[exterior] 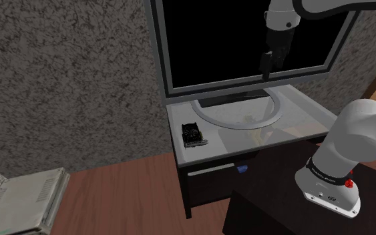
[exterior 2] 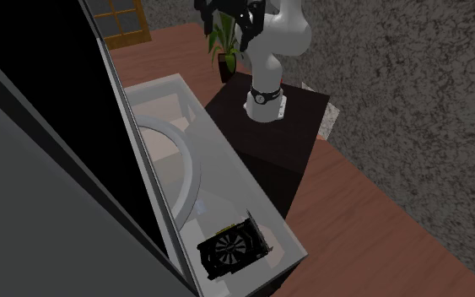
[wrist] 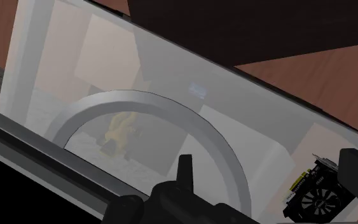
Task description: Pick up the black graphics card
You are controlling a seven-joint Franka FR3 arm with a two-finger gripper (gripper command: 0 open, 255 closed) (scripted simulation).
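Beside the shoulder view's lower right edge, the dark stand (exterior: 266, 213) carries the white arm (exterior: 356, 137), which rises past the top edge. The black gripper (exterior: 271, 59) hangs high in front of the TV (exterior: 213, 47). From the wrist, its fingers (wrist: 357, 173) stand well apart with nothing between them — open, holding nothing.

Below the gripper lies the glossy pale top of a low cabinet (exterior: 300, 103), and on it the TV's grey ring (exterior: 200, 112). The wrist view looks down on that ring (wrist: 152, 100) and catches a yellowish shape inside it, on or under the top; I cannot tell which.

Farther along the top, at the end on the shoulder view's left, the card (exterior: 193, 134) lies flat just outside the ring, well apart from the gripper. In the wrist view the card (wrist: 311, 196) sits partly behind one finger.

The second exterior view looks down past the TV (exterior 2: 41, 118) from the other end. It puts the card (exterior 2: 233, 247) closest, fan face up, near a corner of the cabinet (exterior 2: 235, 186). The ring (exterior 2: 191, 164) lies beyond it, then the stand (exterior 2: 269, 135) and the arm (exterior 2: 265, 93). This view adds a potted plant (exterior 2: 225, 42) behind the stand.

The shoulder view adds a grey box (exterior: 23, 200) on the brown floor (exterior: 113, 193), and a mottled grey wall (exterior: 66, 73) behind the cabinet.
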